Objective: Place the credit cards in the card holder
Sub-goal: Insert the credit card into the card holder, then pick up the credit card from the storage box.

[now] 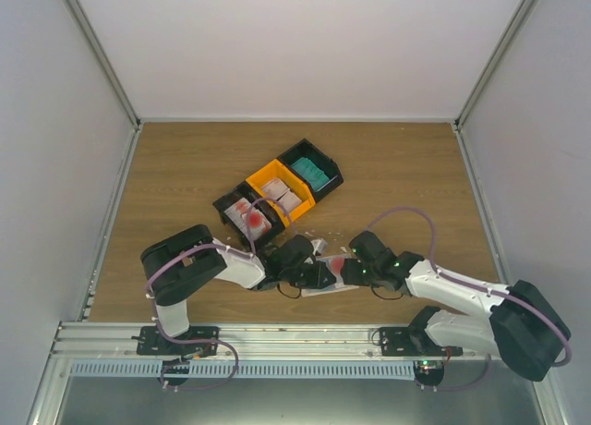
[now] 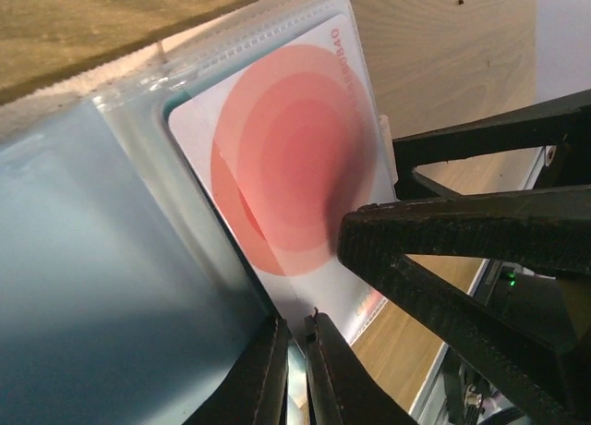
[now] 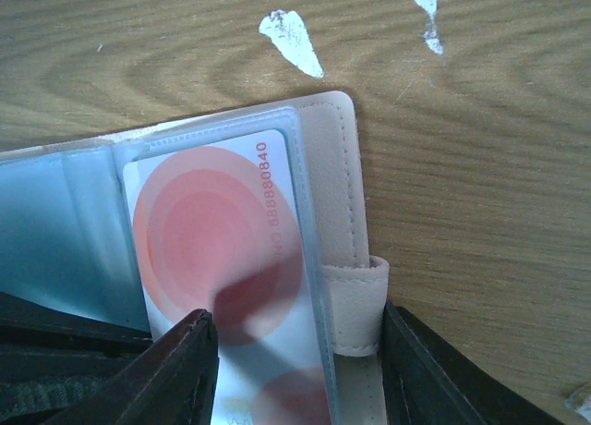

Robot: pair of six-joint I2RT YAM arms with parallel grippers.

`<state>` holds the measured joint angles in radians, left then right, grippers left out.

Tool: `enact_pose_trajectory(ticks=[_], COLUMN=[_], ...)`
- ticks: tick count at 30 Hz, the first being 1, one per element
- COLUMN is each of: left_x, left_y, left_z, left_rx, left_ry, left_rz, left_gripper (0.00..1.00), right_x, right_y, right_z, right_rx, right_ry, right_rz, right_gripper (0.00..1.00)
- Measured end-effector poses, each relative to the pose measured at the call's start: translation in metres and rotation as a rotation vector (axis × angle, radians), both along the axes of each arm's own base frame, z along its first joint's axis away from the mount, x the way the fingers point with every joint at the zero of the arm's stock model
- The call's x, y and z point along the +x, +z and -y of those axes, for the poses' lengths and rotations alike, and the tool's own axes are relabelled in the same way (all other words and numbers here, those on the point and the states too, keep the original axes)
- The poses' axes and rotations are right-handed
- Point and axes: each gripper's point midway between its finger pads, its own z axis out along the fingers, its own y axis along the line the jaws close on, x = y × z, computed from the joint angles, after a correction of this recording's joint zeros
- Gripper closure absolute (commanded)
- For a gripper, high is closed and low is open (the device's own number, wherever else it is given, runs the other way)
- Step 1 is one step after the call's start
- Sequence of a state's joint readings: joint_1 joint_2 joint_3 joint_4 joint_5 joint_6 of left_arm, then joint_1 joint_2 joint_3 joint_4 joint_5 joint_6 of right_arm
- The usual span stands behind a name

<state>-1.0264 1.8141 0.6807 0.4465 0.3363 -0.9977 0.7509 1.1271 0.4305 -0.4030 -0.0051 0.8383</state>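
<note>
The beige card holder [image 1: 325, 286] lies open on the wood between my two grippers. In the right wrist view its stitched edge and tab [image 3: 355, 296] show, with a white credit card with red circles [image 3: 212, 231] inside a clear sleeve and an empty blue sleeve to its left. My left gripper [image 2: 297, 342] is just opening at the lower edge of the red-circle card [image 2: 286, 166]. My right gripper [image 3: 295, 319] is open, one finger over that card and the other just outside the tab.
Joined bins stand behind: a black one [image 1: 247, 217] with white-and-red cards, an orange one [image 1: 280, 192] with pale cards, a black one [image 1: 312, 171] with teal cards. White scraps [image 3: 291, 32] lie on the wood past the holder. The right gripper's fingers [image 2: 443, 231] crowd the left wrist view.
</note>
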Motion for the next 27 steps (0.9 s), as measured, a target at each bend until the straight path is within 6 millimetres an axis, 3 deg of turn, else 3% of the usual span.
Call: enact_pose_trajectory(ticks=[5,9,11,16,20,22,24,27], left_x=[0.003,0.012,0.019,0.051,0.080,0.104,0.116,0.127], left_y=[0.004,0.019,0.036,0.105,0.153,0.167,0.175,0.171], left_z=[-0.001,-0.011,-0.015,-0.026,-0.059,-0.092,-0.117,-0.151], left_rx=[0.035,0.110,0.151,0.217,0.276,0.337,0.395,0.485], left_ry=[-0.022,-0.017,-0.021,0.009,0.071,0.126,0.148,0.145], left_rz=[0.053,0.133,0.193,0.374,0.481,0.516,0.540,0.539], left_gripper=[0.70,0.51,0.44,0.35,0.33,0.31,0.32,0.36], right_x=[-0.002,0.002,0.008,0.024,0.034,0.037,0.040,0.045], right_y=[0.002,0.017,0.028,0.055,0.064,0.064,0.064,0.062], right_z=[0.006,0.013,0.013,0.008,0.003,-0.003,-0.012,-0.028], right_rx=[-0.015,-0.018,-0.009,0.024,0.044,0.057,0.077,0.112], right_ry=[-0.016,-0.042,-0.055,-0.079,-0.079,-0.066,-0.044,0.000], right_rz=[0.005,0.056,0.095,0.178,0.205,0.206,0.203,0.196], right_gripper=[0.48,0.47,0.46,0.46,0.46,0.46,0.46,0.47])
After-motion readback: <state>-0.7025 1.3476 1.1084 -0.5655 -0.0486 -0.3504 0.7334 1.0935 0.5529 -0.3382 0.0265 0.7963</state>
